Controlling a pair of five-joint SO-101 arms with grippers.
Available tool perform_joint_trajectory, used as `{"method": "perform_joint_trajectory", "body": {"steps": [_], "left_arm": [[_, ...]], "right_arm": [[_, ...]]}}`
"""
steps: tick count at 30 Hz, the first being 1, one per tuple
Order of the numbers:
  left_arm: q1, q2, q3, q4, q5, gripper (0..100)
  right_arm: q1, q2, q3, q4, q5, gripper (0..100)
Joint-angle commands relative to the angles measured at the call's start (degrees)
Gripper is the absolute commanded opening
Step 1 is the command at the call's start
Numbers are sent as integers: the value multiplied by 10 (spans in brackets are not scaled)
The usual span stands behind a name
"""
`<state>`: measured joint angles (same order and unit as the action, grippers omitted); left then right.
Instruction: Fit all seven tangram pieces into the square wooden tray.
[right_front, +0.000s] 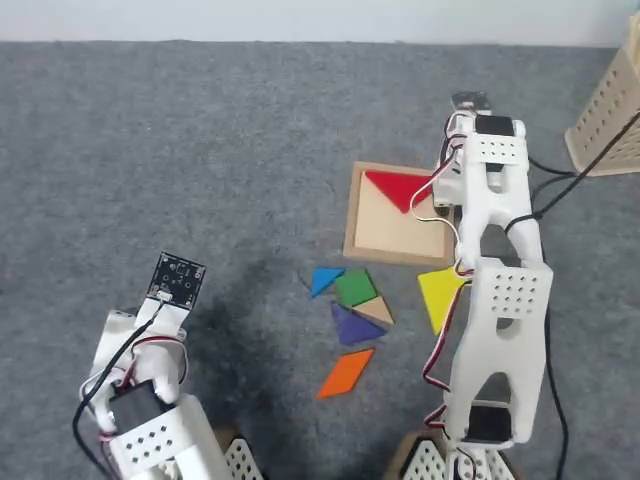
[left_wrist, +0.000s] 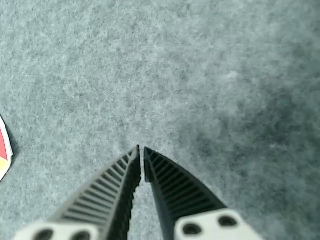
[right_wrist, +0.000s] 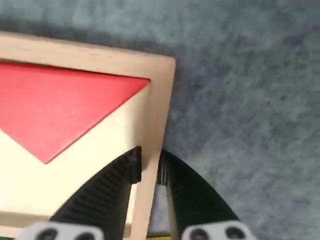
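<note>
A: Reporting right gripper (right_wrist: 148, 162) state?
B: Clenching on wooden tray (right_wrist: 161, 95) wall, one finger inside, one outside. Red triangle (right_wrist: 65, 110) lying in tray just ahead of the fingers.
A: Left gripper (left_wrist: 141, 150)?
B: Pinching closed on nothing, hanging over grey carpet (left_wrist: 200, 75), well apart from tray.
A: Other pieces?
B: Lying loose on carpet behind right gripper: yellow triangle (right_front: 438, 293), blue triangle (right_front: 324, 280), green square (right_front: 355, 288), tan triangle (right_front: 378, 311), purple triangle (right_front: 350, 325), orange parallelogram (right_front: 346, 372).
A: Room?
B: Showing pale wall (right_front: 300, 18) beyond carpet, perforated box (right_front: 610, 105) past right gripper.

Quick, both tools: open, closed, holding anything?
Left tool: closed, holding nothing.
Right tool: closed on the side wall of the wooden tray.
</note>
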<state>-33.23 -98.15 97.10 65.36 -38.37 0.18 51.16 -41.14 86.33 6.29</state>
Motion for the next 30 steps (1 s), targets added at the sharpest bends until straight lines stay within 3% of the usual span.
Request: {"method": "perform_joint_trajectory", "body": {"steps": [1,10,19,26,30], "left_arm": [[-1,3,-2,2,-9,12],[-1,3,-2,2,-9,12],[-1,3,-2,2,-9,12],[-1,3,-2,2,-9,12],[-1,3,-2,2,-9,12]], "right_arm": [[-7,-8,-22,29,46,6],[-8,-44,49,16,58,6],[-8,-180,265,-125,59,9],[-8,-273,324,-124,67,158],[-16,-325,351,-124,75,191]]}}
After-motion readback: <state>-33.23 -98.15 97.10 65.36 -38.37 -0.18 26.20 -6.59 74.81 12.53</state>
